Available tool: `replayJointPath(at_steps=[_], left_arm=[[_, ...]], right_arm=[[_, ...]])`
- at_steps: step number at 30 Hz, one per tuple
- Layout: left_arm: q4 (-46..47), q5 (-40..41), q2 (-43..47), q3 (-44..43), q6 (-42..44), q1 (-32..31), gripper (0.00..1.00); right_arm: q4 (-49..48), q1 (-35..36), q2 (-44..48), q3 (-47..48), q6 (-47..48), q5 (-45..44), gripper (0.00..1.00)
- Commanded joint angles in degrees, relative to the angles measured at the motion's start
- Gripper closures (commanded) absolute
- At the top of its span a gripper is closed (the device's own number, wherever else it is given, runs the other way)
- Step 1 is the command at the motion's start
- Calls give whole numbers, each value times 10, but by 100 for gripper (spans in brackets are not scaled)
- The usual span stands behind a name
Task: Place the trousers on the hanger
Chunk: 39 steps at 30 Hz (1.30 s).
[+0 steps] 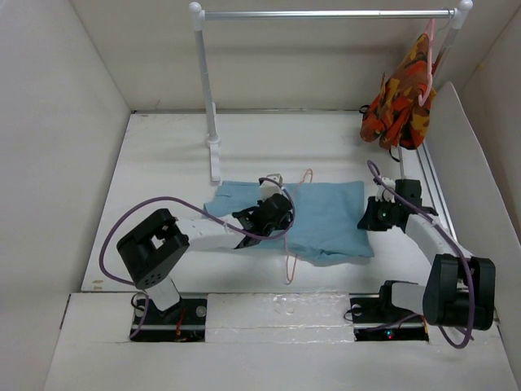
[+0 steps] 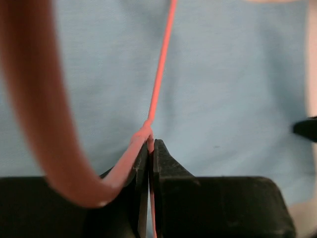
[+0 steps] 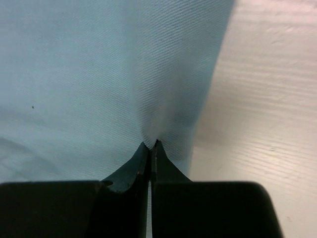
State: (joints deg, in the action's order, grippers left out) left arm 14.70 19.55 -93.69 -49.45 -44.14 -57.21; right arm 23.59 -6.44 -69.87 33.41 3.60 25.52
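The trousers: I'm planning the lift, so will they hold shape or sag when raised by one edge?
Probably sag: the trousers pucker where the right gripper pinches them. Likely light: thin woven cloth lying flat.

White walls (image 1: 309, 65) box in a white table (image 1: 163, 155). A white clothes rail (image 1: 326, 14) stands at its far edge. The light is even.

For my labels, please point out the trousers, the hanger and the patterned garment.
trousers (image 1: 334, 216), top view, right half of cloth.
hanger (image 2: 158, 74), left wrist view, thin straight bar.
patterned garment (image 1: 403, 106), top view, middle.
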Motion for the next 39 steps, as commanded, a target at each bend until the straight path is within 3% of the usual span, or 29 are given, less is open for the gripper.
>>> replayJointPath(at_steps=[1,8,13,18,23,33,37,38,39], left_arm=[[-111,58,-18,20,37,15,100],[-105,57,-5,16,41,28,100],[-146,80,0,-34,18,28,100],[-127,49,47,-42,2,23,100],[-145,89,60,-89,-33,-7,100],[-145,123,57,-102,-60,-25,100],[-146,145,55,-122,-51,-46,100],[-146,150,54,-135,-51,-46,100],[-165,166,54,-142,-50,-55,100]], right_arm=[[-18,-16,10,47,12,-35,100],[-18,-30,-8,52,26,-28,100],[-21,-49,-31,54,40,-43,100],[-18,-49,-44,61,50,-18,100],[-25,-44,-31,38,52,-13,100],[-17,-19,-18,9,43,-28,100],[-2,-19,1,17,44,-34,80],[12,-19,7,24,44,-30,65],[20,-19,25,30,44,-25,58]])
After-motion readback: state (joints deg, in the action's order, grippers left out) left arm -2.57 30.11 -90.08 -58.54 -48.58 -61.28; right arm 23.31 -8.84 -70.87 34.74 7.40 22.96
